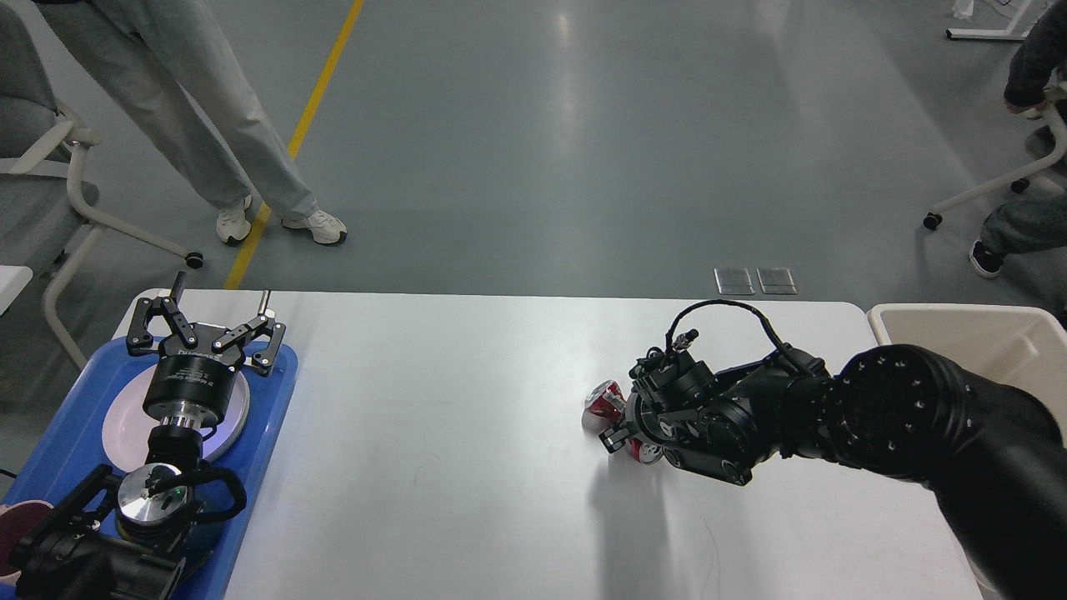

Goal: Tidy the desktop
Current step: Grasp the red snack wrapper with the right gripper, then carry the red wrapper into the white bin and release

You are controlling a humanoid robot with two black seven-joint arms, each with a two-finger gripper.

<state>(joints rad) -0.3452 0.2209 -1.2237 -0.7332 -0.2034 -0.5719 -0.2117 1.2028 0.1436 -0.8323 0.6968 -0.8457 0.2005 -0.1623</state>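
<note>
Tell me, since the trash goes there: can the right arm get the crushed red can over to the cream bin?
Probably yes: the right gripper is already at the crushed red can, and the cream bin sits open beside that arm.

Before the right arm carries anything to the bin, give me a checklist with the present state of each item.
1. Right gripper at the crushed red can: ok.
2. Fingers firmly shut on the can: cannot tell, the wrist hides the grip.
3. Can clear of the desktop: cannot tell.
4. Desktop between the can and the cream bin free of other things: ok.
5. Left gripper open above the blue tray, far from the right arm: ok.
</note>
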